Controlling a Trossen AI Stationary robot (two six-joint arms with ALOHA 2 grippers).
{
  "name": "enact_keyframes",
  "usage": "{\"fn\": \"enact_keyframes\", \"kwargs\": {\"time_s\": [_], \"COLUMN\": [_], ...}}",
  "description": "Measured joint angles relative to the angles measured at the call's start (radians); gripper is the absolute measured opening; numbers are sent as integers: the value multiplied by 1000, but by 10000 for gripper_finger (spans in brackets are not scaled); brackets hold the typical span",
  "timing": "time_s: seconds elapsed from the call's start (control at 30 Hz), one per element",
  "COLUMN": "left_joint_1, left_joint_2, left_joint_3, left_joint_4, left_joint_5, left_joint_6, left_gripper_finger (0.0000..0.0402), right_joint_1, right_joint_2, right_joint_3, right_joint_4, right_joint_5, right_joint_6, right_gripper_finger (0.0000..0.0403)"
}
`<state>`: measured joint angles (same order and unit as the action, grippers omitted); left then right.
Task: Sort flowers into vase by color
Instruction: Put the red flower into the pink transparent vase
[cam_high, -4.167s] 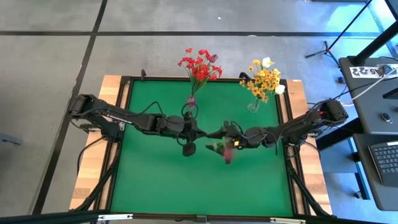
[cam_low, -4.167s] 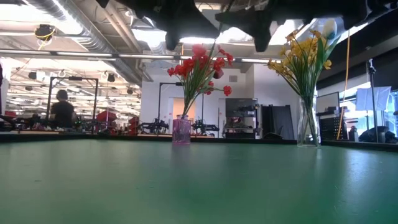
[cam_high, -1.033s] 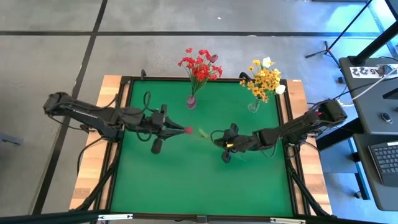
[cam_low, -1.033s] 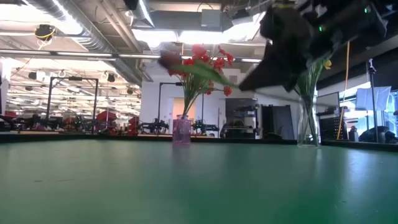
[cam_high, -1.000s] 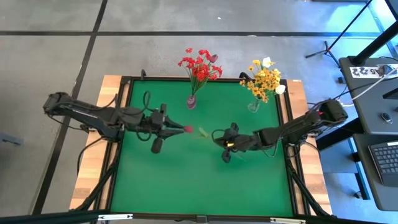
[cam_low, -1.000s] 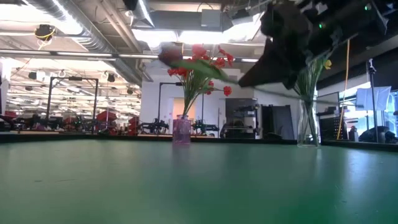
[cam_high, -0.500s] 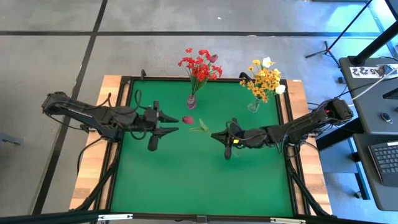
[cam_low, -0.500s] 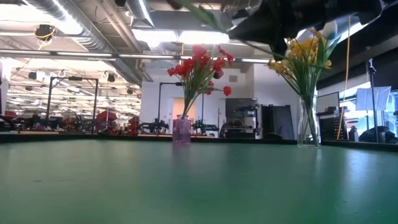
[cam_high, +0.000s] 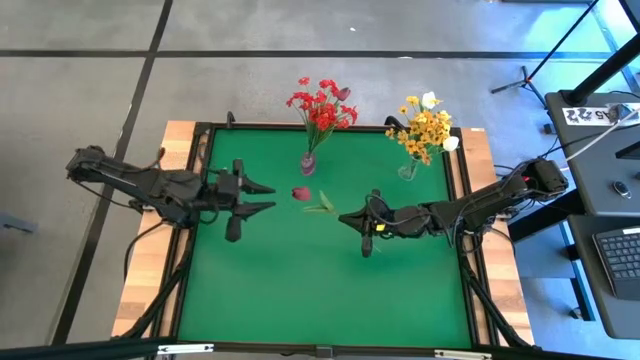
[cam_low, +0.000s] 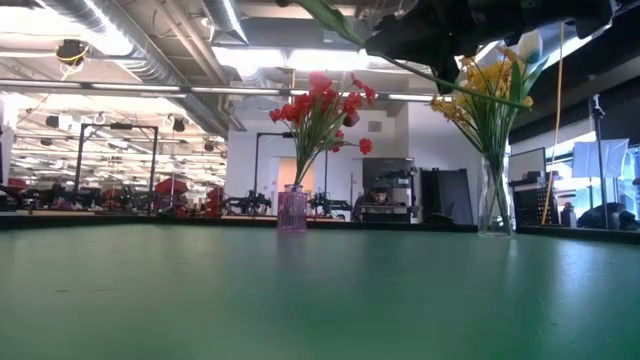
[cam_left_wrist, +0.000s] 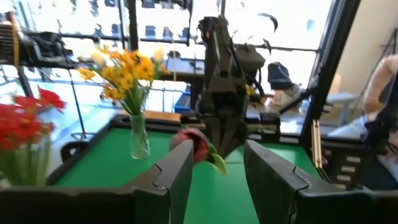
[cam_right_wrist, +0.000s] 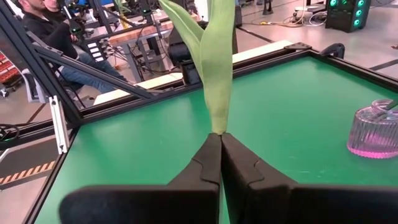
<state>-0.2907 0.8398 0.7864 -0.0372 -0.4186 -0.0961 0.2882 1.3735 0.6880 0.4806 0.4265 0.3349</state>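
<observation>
- From overhead I had a green table (cam_high: 300, 290) with a dark frame, standing on a grey concrete floor; beyond it the low camera showed a workshop hall with ceiling lights and racks.
- At the far edge stood a pink vase (cam_high: 307, 162) with the red blossom clusters (cam_high: 321, 105), and to its right a clear vase (cam_high: 408, 170) with the yellow-orange blossom clusters (cam_high: 428, 128) and white buds (cam_high: 430, 100).
- My right gripper (cam_high: 345, 217) hung over the middle of the table, fingers pinched tight on the green stem of a single dark red bud flower (cam_high: 302, 193).
- That flower lay roughly level, its long axis running across the table: stem end at the right gripper, bud pointing toward the left arm and slightly toward the far edge, a leaf (cam_high: 322, 205) spreading midway.
- In the right wrist view the fingers (cam_right_wrist: 208, 163) met on the stem base, the leaves rising straight out of them.
- My left gripper (cam_high: 266, 197) sat over the left half of the table, fingers spread apart and holding nothing, tips aimed at the bud, near it but not touching.
- In the left wrist view the bud (cam_left_wrist: 194, 143) showed between those spread fingers (cam_left_wrist: 177, 171).
</observation>
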Motion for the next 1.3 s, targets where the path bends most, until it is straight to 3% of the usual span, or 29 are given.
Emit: {"fn": "enact_keyframes", "kwargs": {"time_s": [0.17, 0.4, 0.5, 0.7, 0.9, 1.13, 1.3], "left_joint_1": [-1, 1, 5, 12, 52, 138, 151], "left_joint_2": [-82, -70, -30, 122, 308, 495, 598], "left_joint_3": [0, -28, -93, -228, -244, -161, -81], "left_joint_4": [-66, -157, -56, 332, 615, 691, 704], "left_joint_5": [-20, -20, -18, 49, 105, 259, 290], "left_joint_6": [-27, -81, -109, -80, -74, -155, -159], "left_gripper_finger": [139, 139, 139, 139, 140, 159, 177], "right_joint_1": [0, 0, 0, -1, -1, -1, -1], "right_joint_2": [0, 0, 0, 0, 0, 0, 0], "right_joint_3": [0, 0, 0, 0, 1, 1, 1], "right_joint_4": [0, 65, 92, 132, 138, 158, 159], "right_joint_5": [-8, -20, -27, -27, -27, -27, -54], "right_joint_6": [1, -16, -27, -35, -40, -52, -52], "right_gripper_finger": [1, 1, 1, 1, 1, 1, 1]}}
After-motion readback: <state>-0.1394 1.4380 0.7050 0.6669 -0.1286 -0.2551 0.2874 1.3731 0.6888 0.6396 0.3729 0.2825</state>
